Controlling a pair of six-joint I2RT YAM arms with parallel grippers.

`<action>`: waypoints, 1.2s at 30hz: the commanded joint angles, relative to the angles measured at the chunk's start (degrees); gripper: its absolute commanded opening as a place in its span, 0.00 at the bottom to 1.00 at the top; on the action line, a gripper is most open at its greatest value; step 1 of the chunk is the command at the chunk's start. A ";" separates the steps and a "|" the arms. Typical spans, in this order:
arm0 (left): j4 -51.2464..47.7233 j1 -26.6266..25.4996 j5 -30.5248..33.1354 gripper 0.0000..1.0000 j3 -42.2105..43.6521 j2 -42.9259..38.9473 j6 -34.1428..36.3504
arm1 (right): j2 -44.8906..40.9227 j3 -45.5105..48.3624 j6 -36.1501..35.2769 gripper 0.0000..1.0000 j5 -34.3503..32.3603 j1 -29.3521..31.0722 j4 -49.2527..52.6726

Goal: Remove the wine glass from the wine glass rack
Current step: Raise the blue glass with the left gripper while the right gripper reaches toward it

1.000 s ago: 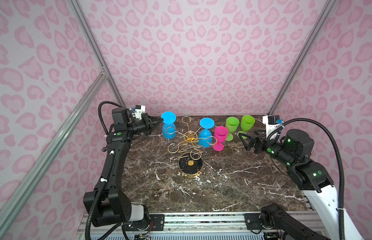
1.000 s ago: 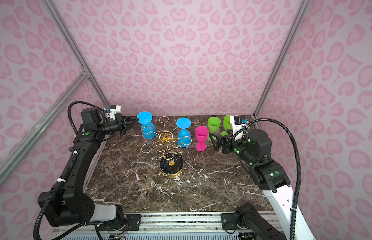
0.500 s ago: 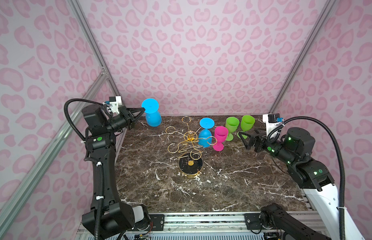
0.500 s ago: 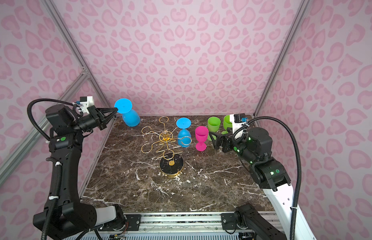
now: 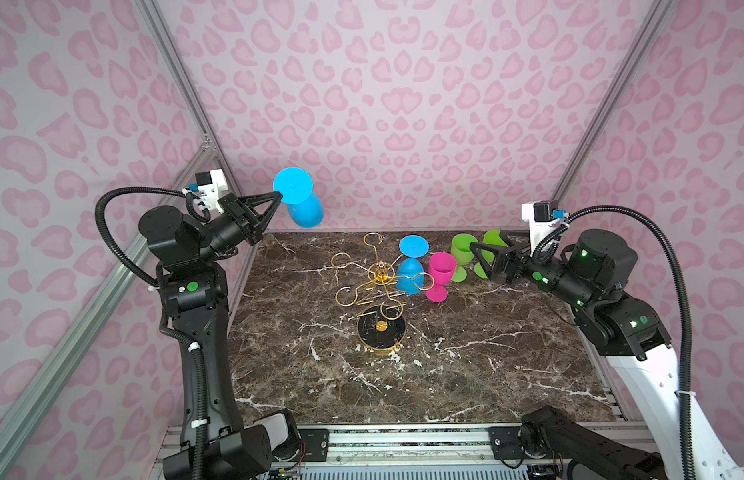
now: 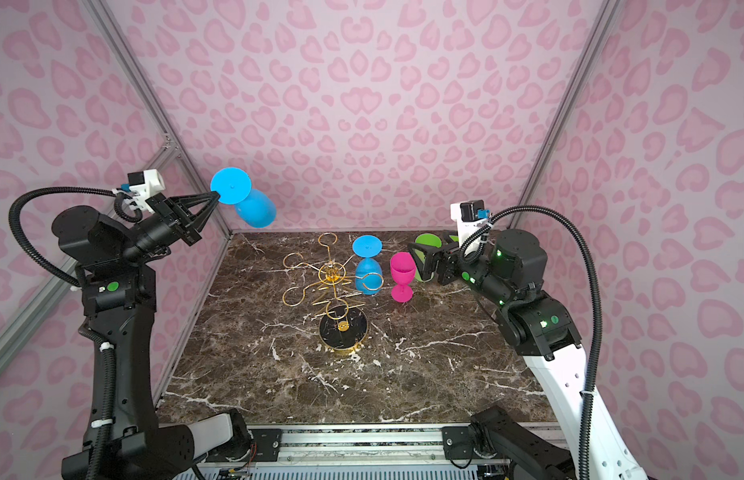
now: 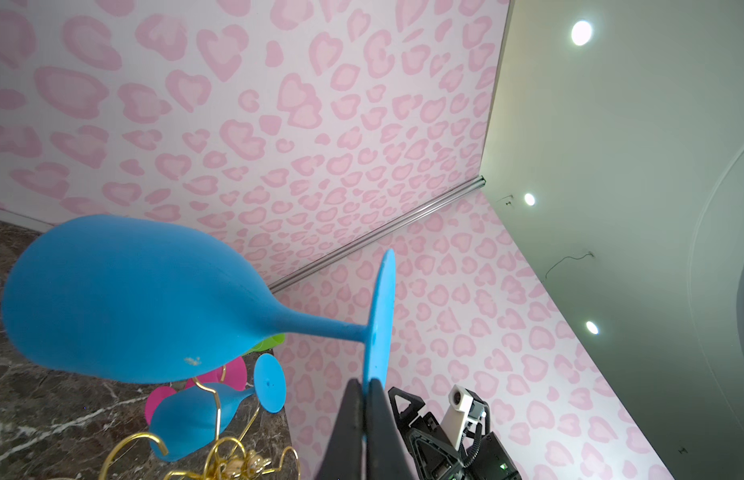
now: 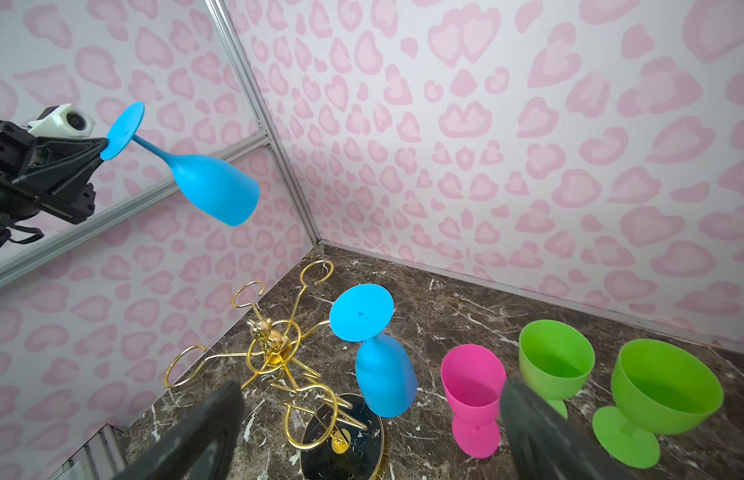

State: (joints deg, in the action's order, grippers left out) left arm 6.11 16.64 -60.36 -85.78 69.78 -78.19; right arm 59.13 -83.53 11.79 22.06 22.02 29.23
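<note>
1. Grip: left claw (image 5: pixel 277 194) is clamped on the foot-disc rim of the blue wine glass (image 5: pixel 306 210). In the left wrist view its fingers (image 7: pixel 353 415) pinch the disc edge-on.
2. Glass against claw: stem and bowl run away from the fingertips. The glass is tilted in both top views, with the bowl hanging low toward 4 o'clock.
3. Position: glass is in the air over the far-left corner of the marble table (image 5: pixel 466 374). It sits at 10 o'clock from the wine glass rack (image 5: pixel 380 276), well apart from its hooks.
4. Rack: stands upright mid-table. A second blue glass (image 5: pixel 410 274) hangs inverted at its 3 o'clock side, with a pink glass (image 5: pixel 441 270) just beyond.
5. Right claw (image 5: pixel 486 246): jaws are spread wide and hold nothing. It is at 2 o'clock from the rack, just beside a green glass (image 5: pixel 461 249) and another green glass (image 5: pixel 493 241).
6. Edges: back wall (image 5: pixel 403 124) is close behind the bowl, and the aluminium corner post (image 5: pixel 183 83) is near the left claw.
7. Room: open stone lies at 6 o'clock from the rack base, down to the front rail (image 5: pixel 403 440).
</note>
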 commanded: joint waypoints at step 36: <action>16.99 -27.07 5.69 0.04 -8.76 7.95 -15.84 | 15.03 -4.36 -38.12 0.98 -16.29 23.56 -29.84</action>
State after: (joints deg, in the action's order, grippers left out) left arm 19.38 -10.15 -55.05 -95.11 77.78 -92.90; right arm 73.08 -88.14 -24.01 5.61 45.71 5.89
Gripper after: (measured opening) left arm 0.060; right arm 0.984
